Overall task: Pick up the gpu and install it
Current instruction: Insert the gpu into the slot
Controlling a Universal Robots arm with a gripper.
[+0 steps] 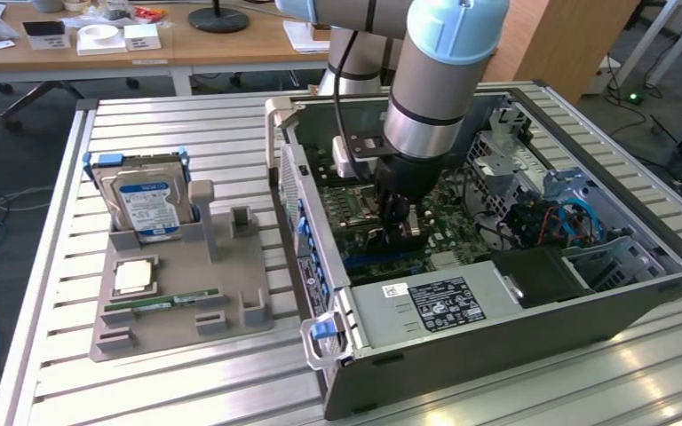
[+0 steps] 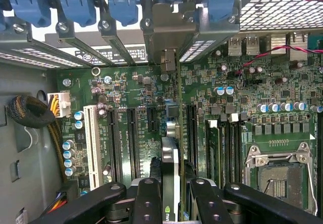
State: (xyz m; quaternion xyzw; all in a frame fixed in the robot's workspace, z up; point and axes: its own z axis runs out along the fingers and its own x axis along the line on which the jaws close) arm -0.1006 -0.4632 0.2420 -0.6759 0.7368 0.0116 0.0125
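Black pincer (image 2: pixel 171 191) arms squeeze the thin gpu (image 2: pixel 170 156) between them, and we see it edge-on. It hangs down inside the open computer case (image 1: pixel 531 324), right over the green board (image 2: pixel 136 82) and its long slots (image 2: pixel 132 143). The case sits on our metal bench (image 1: pixel 175 382).

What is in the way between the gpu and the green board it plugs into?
Nothing I can see. The gripper holds the gpu edge-on over the motherboard. The spot straight under the card is hidden by the card itself.
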